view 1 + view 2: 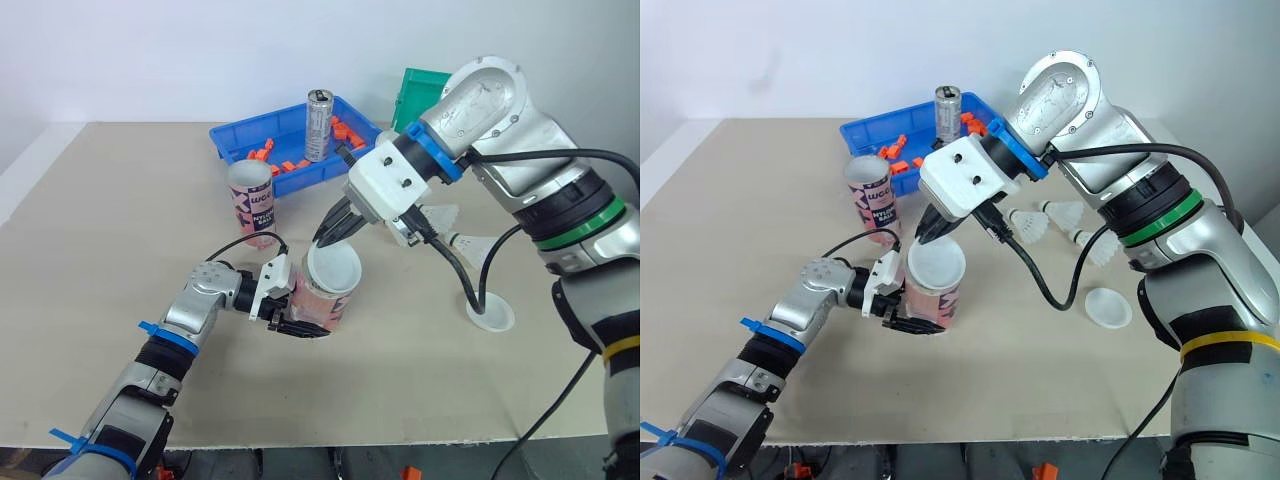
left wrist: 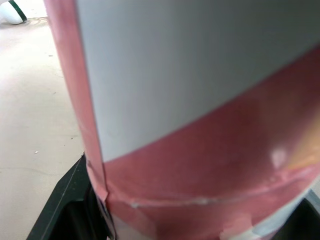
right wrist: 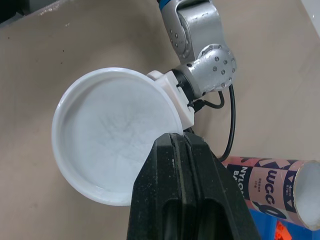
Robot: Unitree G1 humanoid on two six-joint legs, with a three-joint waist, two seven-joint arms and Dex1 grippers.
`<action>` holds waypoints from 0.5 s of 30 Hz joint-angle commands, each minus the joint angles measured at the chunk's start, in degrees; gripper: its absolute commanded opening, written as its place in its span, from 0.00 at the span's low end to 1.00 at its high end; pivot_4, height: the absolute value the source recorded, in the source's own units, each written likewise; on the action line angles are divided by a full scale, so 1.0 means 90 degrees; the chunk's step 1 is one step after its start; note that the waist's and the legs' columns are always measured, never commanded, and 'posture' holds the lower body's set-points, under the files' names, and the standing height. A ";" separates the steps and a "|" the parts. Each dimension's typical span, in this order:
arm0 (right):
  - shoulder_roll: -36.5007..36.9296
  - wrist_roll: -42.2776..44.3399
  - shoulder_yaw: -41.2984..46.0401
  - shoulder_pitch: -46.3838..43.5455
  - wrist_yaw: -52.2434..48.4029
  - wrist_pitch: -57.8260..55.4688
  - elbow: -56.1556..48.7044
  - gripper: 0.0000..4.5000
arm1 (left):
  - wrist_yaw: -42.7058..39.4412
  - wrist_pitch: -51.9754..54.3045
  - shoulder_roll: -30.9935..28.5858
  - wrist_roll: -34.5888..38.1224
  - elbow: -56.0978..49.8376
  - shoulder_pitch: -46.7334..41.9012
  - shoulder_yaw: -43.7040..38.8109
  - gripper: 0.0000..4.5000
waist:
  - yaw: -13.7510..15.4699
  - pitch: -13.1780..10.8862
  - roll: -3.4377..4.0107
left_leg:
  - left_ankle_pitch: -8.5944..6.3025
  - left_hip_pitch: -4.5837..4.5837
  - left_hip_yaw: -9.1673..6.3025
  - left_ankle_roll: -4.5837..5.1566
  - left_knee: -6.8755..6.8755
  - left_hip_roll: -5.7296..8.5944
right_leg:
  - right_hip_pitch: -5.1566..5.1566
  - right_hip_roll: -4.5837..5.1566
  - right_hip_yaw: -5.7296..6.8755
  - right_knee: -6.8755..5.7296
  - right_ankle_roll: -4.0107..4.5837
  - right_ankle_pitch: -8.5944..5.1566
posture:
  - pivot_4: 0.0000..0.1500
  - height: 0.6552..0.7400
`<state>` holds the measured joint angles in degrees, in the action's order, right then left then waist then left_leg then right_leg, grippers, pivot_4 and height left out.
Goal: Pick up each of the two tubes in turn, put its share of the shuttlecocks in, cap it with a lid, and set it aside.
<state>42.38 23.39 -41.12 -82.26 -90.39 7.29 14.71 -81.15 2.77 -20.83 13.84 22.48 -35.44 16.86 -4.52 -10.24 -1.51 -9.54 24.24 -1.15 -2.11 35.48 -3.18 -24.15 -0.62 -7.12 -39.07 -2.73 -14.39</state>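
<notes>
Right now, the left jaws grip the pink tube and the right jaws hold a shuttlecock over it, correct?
No: the right jaws hold a white lid, not a shuttlecock, as the right wrist view shows. The left jaws do grip the pink tube.

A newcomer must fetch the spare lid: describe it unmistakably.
On the beige table, look to the robot's right, just nearer than the shuttlecocks. The spare lid is the shallow white cap lying free there; the other lid is pinched by the right tool over a tube.
</notes>
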 commanded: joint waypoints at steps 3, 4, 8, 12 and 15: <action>0.0242 0.0156 -0.0113 -0.0062 -0.0234 0.0028 -0.0335 0.02 | 0.0023 0.0236 -0.0090 -0.0365 0.0370 0.0268 0.0291 0.68 | 0.0002 0.0000 0.0000 | 0.0000 0.0000 0.0000 0.0000 0.0000 0.0000 | 0.0000 0.0000 0.0000 0.0000 0.0000 0.0000 | 1.00 1.00; 0.0298 0.0163 -0.0168 -0.0018 -0.0234 0.0039 -0.0408 0.02 | 0.0025 0.0237 -0.0091 -0.0362 0.0376 0.0262 0.0286 0.68 | 0.0002 0.0000 0.0000 | 0.0000 0.0001 0.0000 0.0000 0.0000 0.0000 | 0.0000 0.0000 0.0000 0.0000 0.0000 -0.0001 | 1.00 1.00; 0.0349 0.0114 -0.0269 0.0120 -0.0234 0.0059 -0.0564 0.02 | 0.0027 0.0243 -0.0103 -0.0355 0.0393 0.0246 0.0281 0.68 | 0.0003 0.0000 0.0000 | -0.0002 0.0001 0.0000 0.0001 -0.0001 0.0001 | 0.0001 0.0001 0.0000 0.0000 0.0000 -0.0006 | 1.00 1.00; 0.0347 -0.0033 -0.0353 0.0221 -0.0234 0.0171 -0.0599 0.02 | 0.0045 0.0259 -0.0104 -0.0342 0.0401 0.0228 0.0271 0.68 | 0.0004 0.0000 -0.0001 | -0.0002 0.0001 -0.0001 0.0002 -0.0001 0.0001 | 0.0002 0.0001 0.0001 0.0000 0.0000 -0.0007 | 1.00 1.00; 0.0313 -0.0127 -0.0367 0.0269 -0.0234 0.0296 -0.0569 0.02 | 0.0060 0.0281 -0.0115 -0.0325 0.0375 0.0237 0.0266 0.68 | 0.0004 0.0000 -0.0001 | -0.0004 0.0001 -0.0001 0.0002 -0.0001 0.0002 | 0.0002 0.0001 0.0000 0.0000 -0.0002 -0.0009 | 1.00 1.00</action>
<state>44.73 22.67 -43.40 -80.40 -89.94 8.46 11.62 -81.04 2.77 -20.65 13.84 21.98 -35.88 17.53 -4.48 -10.23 -1.51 -9.58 24.25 -1.15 -2.09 35.47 -3.17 -24.13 -0.61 -7.12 -39.06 -2.75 -14.48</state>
